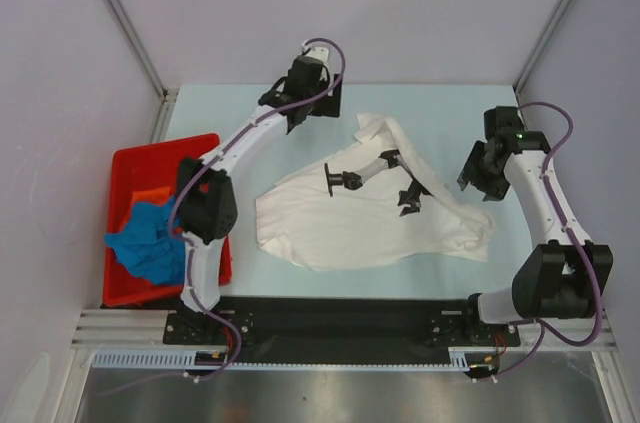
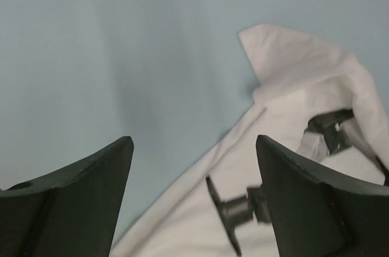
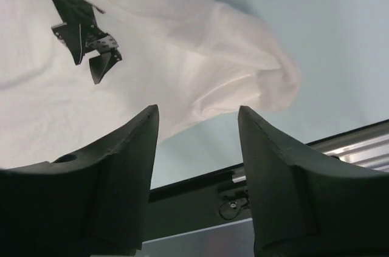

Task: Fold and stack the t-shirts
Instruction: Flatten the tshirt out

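Note:
A white t-shirt (image 1: 360, 213) with a black printed graphic (image 1: 345, 180) lies crumpled and partly spread in the middle of the light blue table. It also shows in the left wrist view (image 2: 304, 87) and in the right wrist view (image 3: 152, 56). A blue t-shirt (image 1: 150, 243) and an orange one (image 1: 150, 195) lie in the red bin. My left gripper (image 1: 297, 115) is open and empty above the table, beyond the shirt's far left edge. My right gripper (image 1: 478, 183) is open and empty, held above the table beside the shirt's right end.
The red plastic bin (image 1: 130, 168) stands at the table's left side, next to the left arm's base. A black rail (image 1: 340, 318) runs along the near edge. Grey walls enclose the table on the left, back and right.

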Controlling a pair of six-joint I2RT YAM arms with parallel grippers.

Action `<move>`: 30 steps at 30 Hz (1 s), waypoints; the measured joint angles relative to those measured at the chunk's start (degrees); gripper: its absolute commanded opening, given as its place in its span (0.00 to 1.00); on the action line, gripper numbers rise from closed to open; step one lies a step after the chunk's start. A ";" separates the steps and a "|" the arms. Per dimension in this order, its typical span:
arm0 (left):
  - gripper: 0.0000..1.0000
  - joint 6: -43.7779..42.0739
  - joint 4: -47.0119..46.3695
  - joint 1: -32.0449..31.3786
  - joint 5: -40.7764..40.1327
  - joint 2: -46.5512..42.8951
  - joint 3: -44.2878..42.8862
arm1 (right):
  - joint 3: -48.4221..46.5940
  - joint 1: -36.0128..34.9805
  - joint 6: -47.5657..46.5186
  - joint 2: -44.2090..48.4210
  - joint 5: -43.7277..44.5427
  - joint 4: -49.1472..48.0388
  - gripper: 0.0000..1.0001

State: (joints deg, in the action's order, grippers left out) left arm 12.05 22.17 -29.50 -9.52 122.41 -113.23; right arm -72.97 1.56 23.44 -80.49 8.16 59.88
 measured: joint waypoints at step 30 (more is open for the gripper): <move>0.75 16.44 20.61 1.31 6.73 -9.77 35.52 | 11.10 -18.25 9.53 -20.24 -8.74 -16.96 0.66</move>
State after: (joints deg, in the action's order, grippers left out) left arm 28.49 42.78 -28.18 -2.79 112.64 -77.71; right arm -61.87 -16.69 32.97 -100.73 -0.58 42.92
